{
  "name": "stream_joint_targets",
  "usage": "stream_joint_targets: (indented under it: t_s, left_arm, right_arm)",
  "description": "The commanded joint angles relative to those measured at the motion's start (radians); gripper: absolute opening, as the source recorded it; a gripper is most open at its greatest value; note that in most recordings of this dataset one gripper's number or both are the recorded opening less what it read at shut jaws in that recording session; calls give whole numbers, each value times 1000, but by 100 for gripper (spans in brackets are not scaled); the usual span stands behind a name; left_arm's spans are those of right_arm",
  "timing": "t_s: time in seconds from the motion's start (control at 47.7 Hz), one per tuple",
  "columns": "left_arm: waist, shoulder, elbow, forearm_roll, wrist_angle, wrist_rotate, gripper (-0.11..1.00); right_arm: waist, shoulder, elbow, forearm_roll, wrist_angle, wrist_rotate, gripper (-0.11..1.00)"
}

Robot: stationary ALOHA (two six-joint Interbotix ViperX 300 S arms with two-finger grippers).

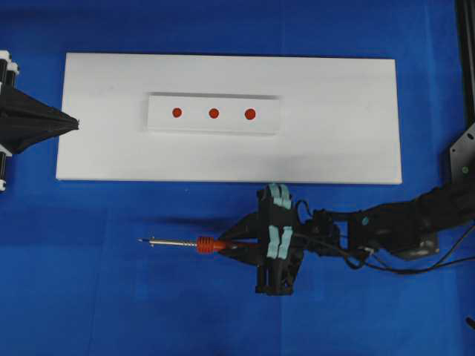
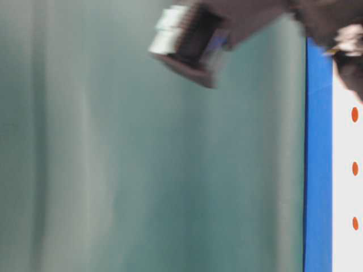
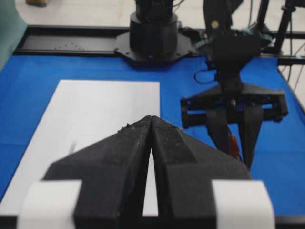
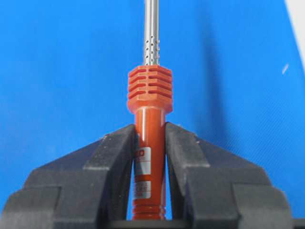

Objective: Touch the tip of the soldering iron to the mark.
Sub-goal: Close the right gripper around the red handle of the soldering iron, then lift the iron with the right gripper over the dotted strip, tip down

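The soldering iron (image 1: 202, 244) is held a little above the blue cloth in front of the white board, its silver shaft and tip (image 1: 141, 240) pointing left. My right gripper (image 1: 226, 245) is shut on its red-orange handle (image 4: 149, 90), fingers pressed against both sides just behind the ribbed collar. Three red marks (image 1: 214, 113) sit in a row on a raised white strip (image 1: 163, 122) in the board's middle, well away from the tip. At the board's left edge my left gripper (image 1: 74, 122) is shut and holds nothing; its tips meet (image 3: 151, 119).
The white board (image 1: 334, 148) lies on a blue cloth (image 1: 111, 297). A black frame post (image 1: 467, 59) stands at the right edge. The right arm's body (image 1: 401, 222) stretches in from the right. The table-level view is mostly a blurred green surface.
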Motion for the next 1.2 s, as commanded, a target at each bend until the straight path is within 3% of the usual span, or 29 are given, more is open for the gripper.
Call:
stream_joint_targets:
  t_s: [0.0,0.378,0.881,1.175]
  left_arm:
    - [3,0,-11,0,-5,0,0]
    - [5,-3,-11,0,-5,0,0]
    - [3,-3,-11,2,-6,0,0]
    - [3,-5,-11,0,-5,0,0]
  right_arm:
    - [-15,-95,-3,-2,34,-28,6]
    - [-77,-362,-32,-3,345,-183,6]
    - [-106,-388,-38,-23,390,-207,6]
    - [-233,-388,-48,-100,474,-256,6]
